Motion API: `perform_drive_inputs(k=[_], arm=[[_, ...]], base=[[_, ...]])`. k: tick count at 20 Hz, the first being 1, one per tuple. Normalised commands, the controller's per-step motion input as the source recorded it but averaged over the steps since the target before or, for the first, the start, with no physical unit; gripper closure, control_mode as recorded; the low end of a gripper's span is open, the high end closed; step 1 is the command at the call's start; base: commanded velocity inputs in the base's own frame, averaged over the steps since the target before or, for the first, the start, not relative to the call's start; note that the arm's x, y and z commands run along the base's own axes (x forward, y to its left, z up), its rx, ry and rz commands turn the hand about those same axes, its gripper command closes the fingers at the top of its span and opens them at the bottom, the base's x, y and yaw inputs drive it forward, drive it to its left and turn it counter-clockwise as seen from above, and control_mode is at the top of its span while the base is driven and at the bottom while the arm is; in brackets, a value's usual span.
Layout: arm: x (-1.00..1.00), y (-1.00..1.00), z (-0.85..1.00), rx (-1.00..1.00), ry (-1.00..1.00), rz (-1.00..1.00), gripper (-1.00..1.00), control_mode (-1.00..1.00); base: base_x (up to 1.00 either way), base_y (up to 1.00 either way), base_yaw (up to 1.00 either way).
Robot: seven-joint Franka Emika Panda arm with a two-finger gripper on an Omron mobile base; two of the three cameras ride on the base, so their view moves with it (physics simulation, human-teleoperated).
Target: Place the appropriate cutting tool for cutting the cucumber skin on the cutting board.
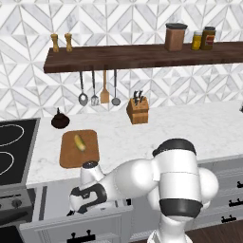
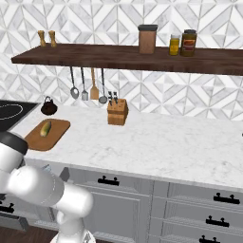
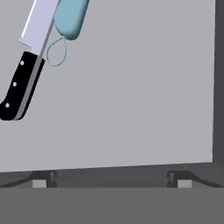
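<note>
From the hand camera I look down into a flat grey drawer floor, and my tool has its two dark tips standing wide apart at the bottom, clamped on nothing. The light-blue peeler lies at the upper left of that view, its thin wire loop trailing below it, just beside the long knife with the black riveted handle; whether the two touch I cannot tell. Up on the marble surface the cutting board sits near the stove, with the yellow-green cucumber lying on it. The wooden knife block stands well apart to the right of the board, and the arm bends low in front of the cabinets
</note>
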Motion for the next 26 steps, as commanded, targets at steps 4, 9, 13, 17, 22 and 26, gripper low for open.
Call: perform_drive_inputs(k=[4,9,13,17,22,26], arm=[[-0.59,0.00,0.00,0.00,0.09,0.00,-1.00,-1.00],[-0.73,-0.04,0.00,0.00,0.05,0.00,-1.00,-1.00],[-0.87,-0.14,0.00,0.00,0.02,0.00,-1.00,-1.00],[-0.82,-0.10,0.00,0.00,0.05,0.00,-1.00,-1.00],[-0.56,0.00,0.02,0.00,0.03,0.00,-1.00,-1.00],[-0.44,0.00,0.15,0.00,0.00,0.00,-1.00,-1.00]], base=[[0.00,0.00,0.00],[0.00,0.00,0.00],[0.00,0.00,0.00],[0.00,0.00,0.00],[0.00,0.00,0.00],[0.00,0.00,0.00]])
